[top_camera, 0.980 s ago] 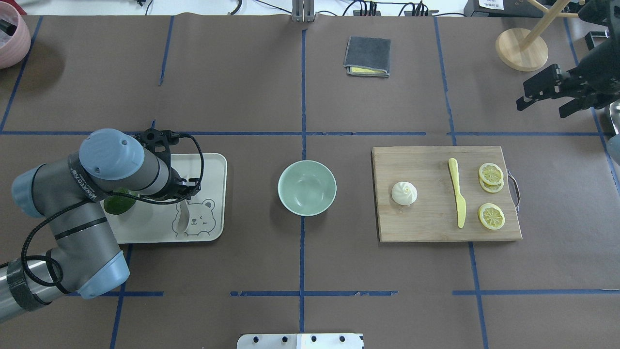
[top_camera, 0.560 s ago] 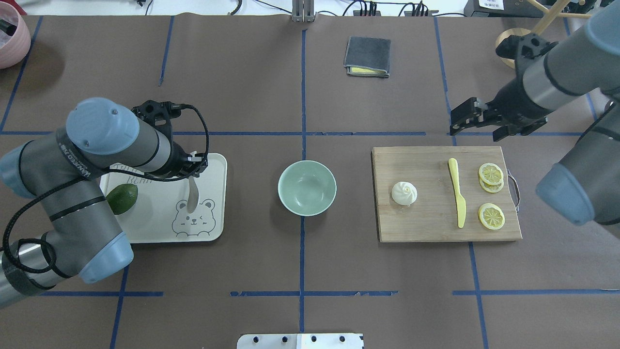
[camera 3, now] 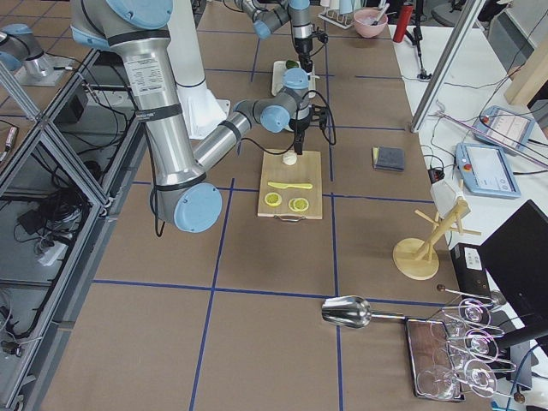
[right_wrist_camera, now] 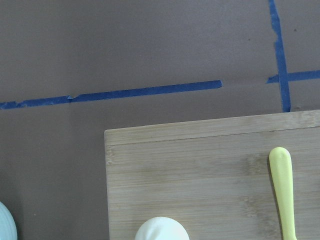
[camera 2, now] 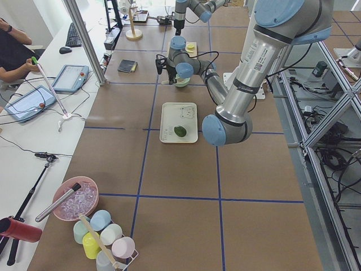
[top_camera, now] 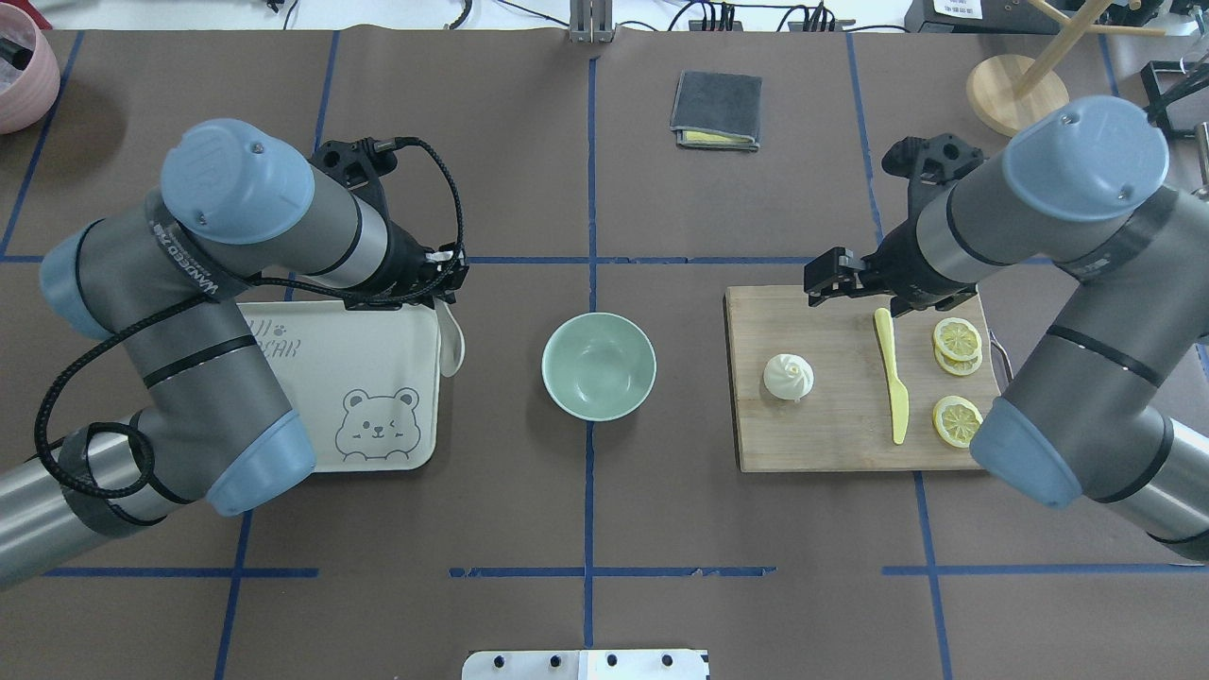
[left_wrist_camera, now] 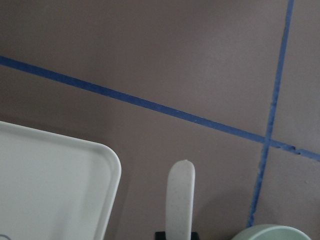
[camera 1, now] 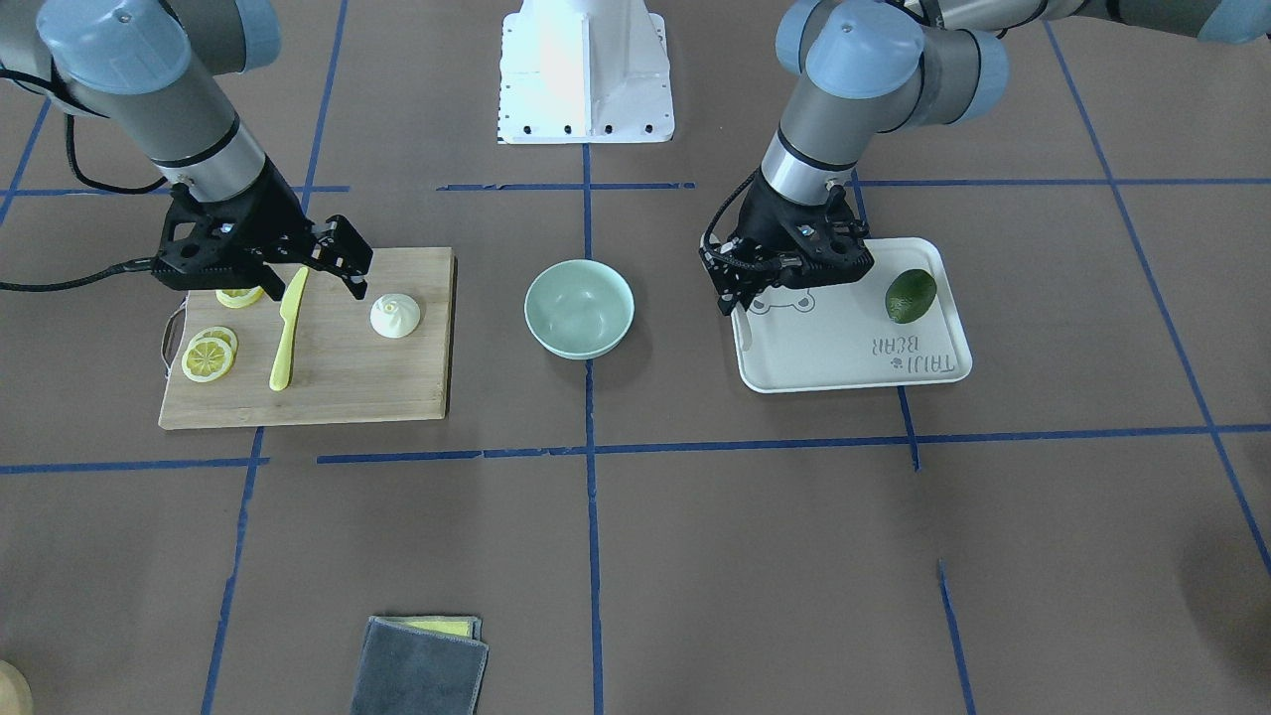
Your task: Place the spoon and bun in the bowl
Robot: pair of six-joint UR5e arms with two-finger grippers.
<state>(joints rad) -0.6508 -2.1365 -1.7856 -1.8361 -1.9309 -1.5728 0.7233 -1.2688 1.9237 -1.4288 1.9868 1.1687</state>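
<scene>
Spoon (top_camera: pixel 454 345) now off tray (top_camera: pixel 312 430), between fingers (top_camera: pixel 451 286)

Bun (camera 3: pixel 290 158), yellow knife (camera 3: pixel 289 186), lemon slices (camera 3: pixel 299 205) on wooden board (camera 3: pixel 311 169), grey cloth (camera 3: pixel 390 157) apart

My left wrist camera gives me only the handle of the spoon (left_wrist_camera: pixel 181 197). The rest drops off the bottom edge, where the bowl (left_wrist_camera: pixel 270 233) is a bare sliver and the tray (left_wrist_camera: pixel 55 180) is cropped left and below. Overhead, the left arm (top_camera: pixel 217 283) covers the avocado (camera 1: pixel 911 295). From the front I cannot make out the spoon behind the left gripper (camera 1: pixel 733 293). On the right wrist camera the bun (right_wrist_camera: pixel 161 230), knife (right_wrist_camera: pixel 283 185) and cutting board (right_wrist_camera: pixel 200 170) all run off the bottom edge.
</scene>
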